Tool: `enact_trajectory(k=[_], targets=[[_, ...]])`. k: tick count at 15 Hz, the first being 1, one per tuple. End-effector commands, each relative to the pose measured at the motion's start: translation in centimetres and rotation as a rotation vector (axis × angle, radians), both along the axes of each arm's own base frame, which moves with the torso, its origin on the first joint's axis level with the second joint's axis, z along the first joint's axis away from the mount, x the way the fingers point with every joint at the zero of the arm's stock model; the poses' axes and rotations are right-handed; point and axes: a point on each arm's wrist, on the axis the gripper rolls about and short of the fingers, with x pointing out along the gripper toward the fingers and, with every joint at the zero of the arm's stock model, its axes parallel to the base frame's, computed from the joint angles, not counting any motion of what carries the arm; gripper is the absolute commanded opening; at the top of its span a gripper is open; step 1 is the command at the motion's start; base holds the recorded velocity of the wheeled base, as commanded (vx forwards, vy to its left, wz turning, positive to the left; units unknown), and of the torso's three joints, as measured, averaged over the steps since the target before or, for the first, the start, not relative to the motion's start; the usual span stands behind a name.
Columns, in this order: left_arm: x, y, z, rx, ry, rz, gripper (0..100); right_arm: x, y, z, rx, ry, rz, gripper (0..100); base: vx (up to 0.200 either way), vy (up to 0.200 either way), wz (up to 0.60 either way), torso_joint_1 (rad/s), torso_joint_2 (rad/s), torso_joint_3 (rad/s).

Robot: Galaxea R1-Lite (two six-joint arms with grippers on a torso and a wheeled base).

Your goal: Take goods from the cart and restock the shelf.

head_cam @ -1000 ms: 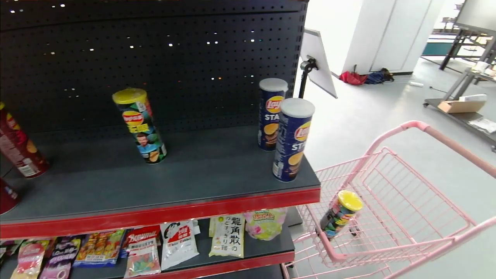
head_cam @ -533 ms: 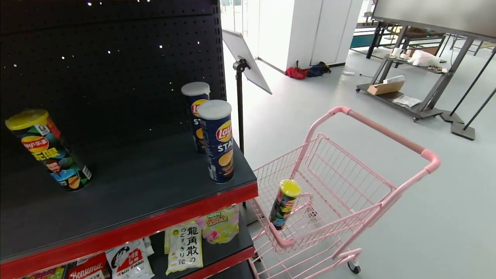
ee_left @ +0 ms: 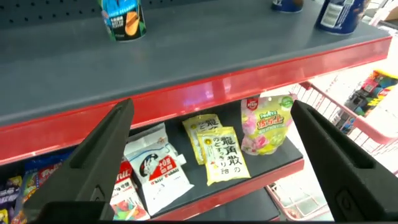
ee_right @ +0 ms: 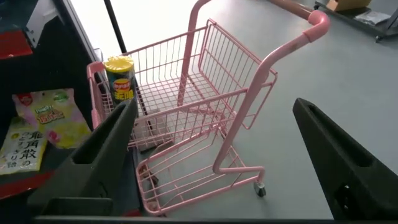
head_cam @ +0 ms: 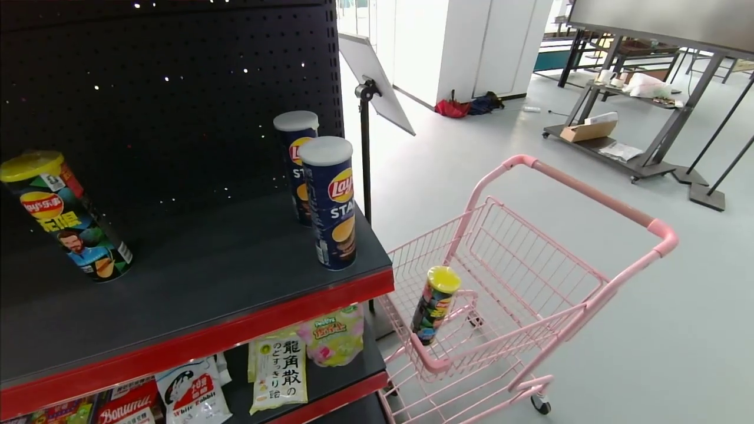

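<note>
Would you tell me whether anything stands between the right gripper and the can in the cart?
Nothing visible does: the open right gripper faces the cart, which is open on top, the can standing in its corner.

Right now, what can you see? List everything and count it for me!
blue cardboard chip tubes with white lids: 2, blue, upright at the upper shelf's right end
yellow-lidded colourful shelf tube: 1, multicoloured, upper shelf, left
yellow-lidded colourful cart tube: 1, multicoloured, inside the cart, shelf side
pink wire shopping cart: 1, pink, on the floor right of the shelf
flat snack bags: several, white, yellow, green-pink, lower shelf
dark metal shelf with red edges: 1, grey-black
left gripper: 1, black, open, facing the shelf
right gripper: 1, black, open, facing the cart
</note>
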Motion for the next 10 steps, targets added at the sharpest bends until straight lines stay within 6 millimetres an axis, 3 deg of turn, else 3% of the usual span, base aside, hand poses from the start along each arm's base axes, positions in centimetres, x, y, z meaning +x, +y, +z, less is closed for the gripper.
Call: enact_trajectory(k=[1,10], targets=[[0.00,0.00,0.00,0.000,0.000,0.001,100,0.01,0.00,-0.03,-0.002,0.002,0.000,100,0.000,0.000,0.00,-0.139,0.35,0.212],[0.00,0.00,0.00,0.000,0.000,-0.001,100,0.01,0.00,-0.03,0.000,0.002,-0.001,100,0.000,0.000,0.00,-0.139,0.37,0.220]])
